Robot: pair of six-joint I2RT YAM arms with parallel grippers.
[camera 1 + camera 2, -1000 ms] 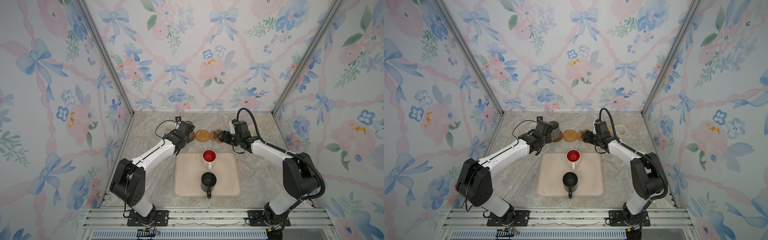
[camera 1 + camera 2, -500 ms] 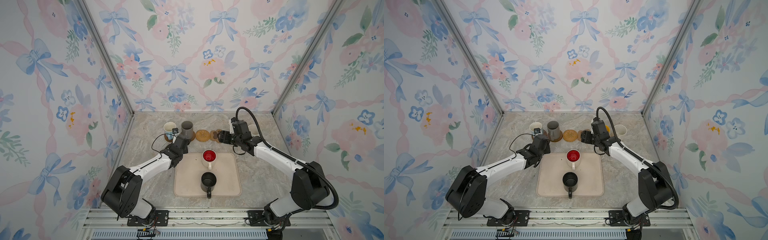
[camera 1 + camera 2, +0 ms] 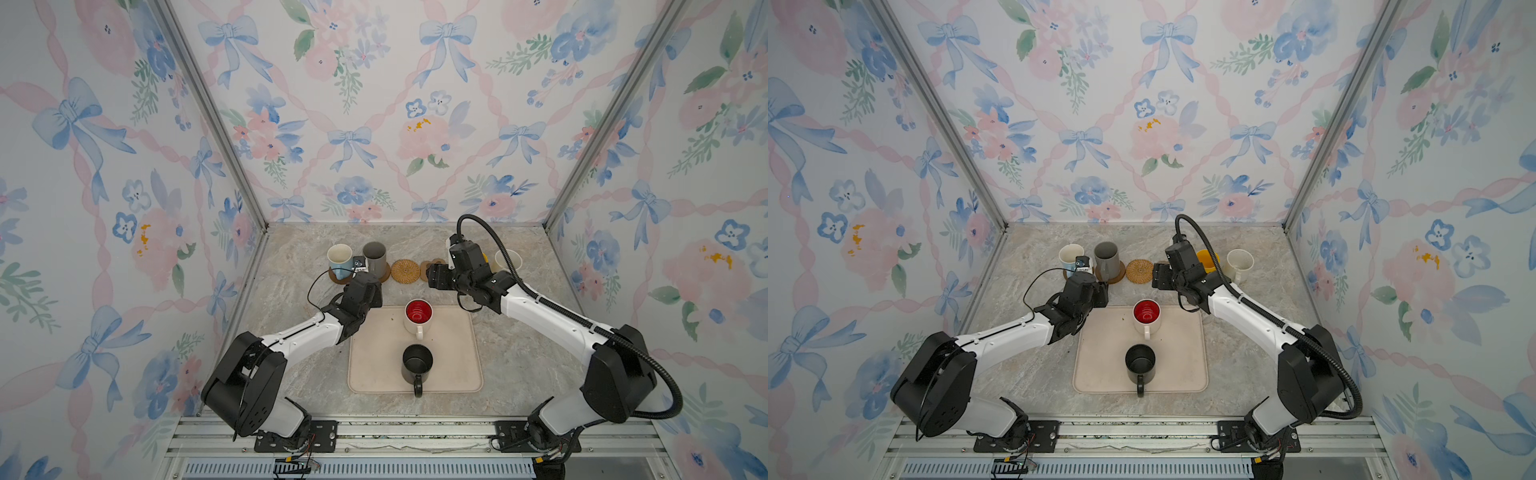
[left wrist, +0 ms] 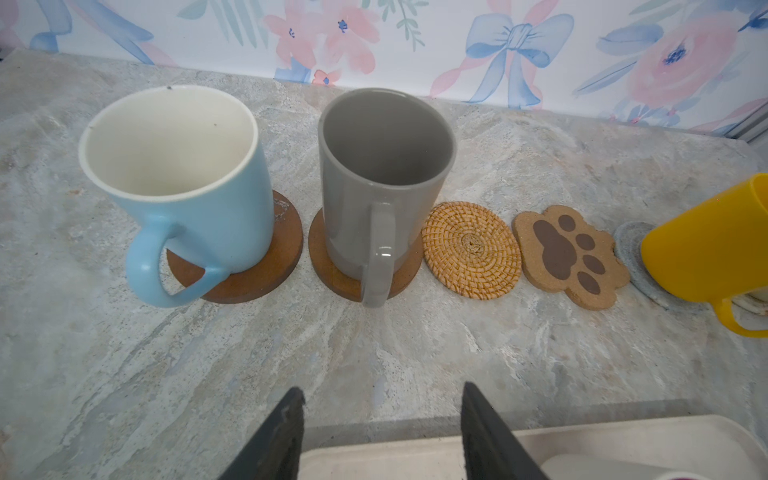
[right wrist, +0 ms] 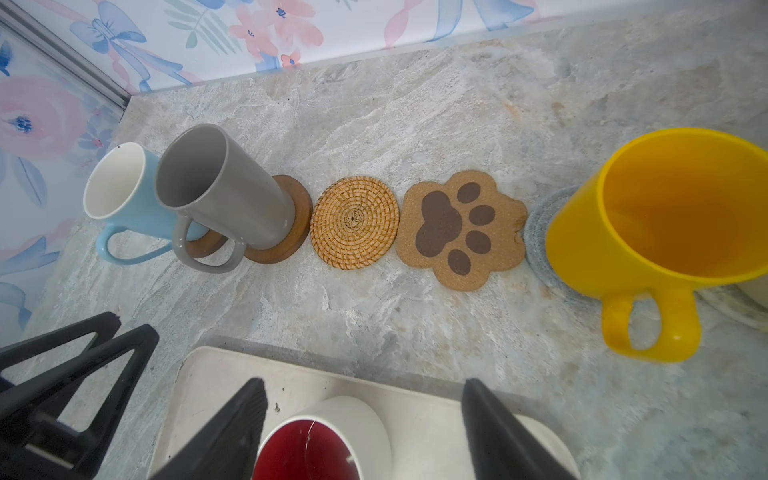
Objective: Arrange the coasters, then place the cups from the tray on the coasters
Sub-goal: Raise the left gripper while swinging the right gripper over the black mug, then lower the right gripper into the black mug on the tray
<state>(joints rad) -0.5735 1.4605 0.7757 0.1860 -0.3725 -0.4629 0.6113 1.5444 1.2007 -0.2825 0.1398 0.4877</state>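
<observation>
On the beige tray point(image 3: 453, 365) stand a white cup with red inside point(image 3: 417, 316) and a black cup point(image 3: 417, 363). Along the back, a light blue cup point(image 4: 178, 166) and a grey cup point(image 4: 382, 178) each stand on a brown disc coaster. The rattan coaster point(image 4: 471, 249) and paw coaster point(image 4: 571, 255) are bare. A yellow cup point(image 5: 665, 216) sits on a blue-grey coaster, with a cream cup point(image 3: 508, 259) beside it. My left gripper point(image 4: 382, 395) hangs open and empty over the tray's far left corner. My right gripper point(image 5: 363, 388) is open above the red-lined cup.
The floral back wall and both side walls with metal corner posts close in the marble table point(image 3: 519, 357). The left gripper's fingers point(image 5: 75, 353) show beside the tray in the right wrist view. Bare marble lies between the tray and the coaster row.
The left gripper has let go of the grey cup on its brown disc, opened, and drawn back toward the tray. The right gripper has shifted slightly toward the tray.
</observation>
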